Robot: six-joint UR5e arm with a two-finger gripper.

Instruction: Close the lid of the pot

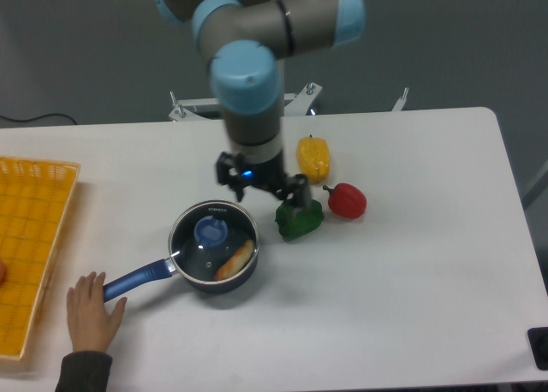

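Observation:
The pot (214, 276) is a small dark saucepan with a long blue handle pointing lower left. The pot lid (212, 246), clear glass with a blue knob, lies flat on the pot's rim. Through the glass a tan bread-like item (235, 259) shows inside. My gripper (261, 185) hangs up and to the right of the pot, apart from the lid. Its fingers are spread and hold nothing. A human hand (90, 299) rests at the end of the pot handle.
A green pepper (299, 218) lies just under and right of my gripper. A red pepper (346, 201) and a yellow pepper (312, 158) sit close by. A yellow basket (30, 238) stands at the table's left edge.

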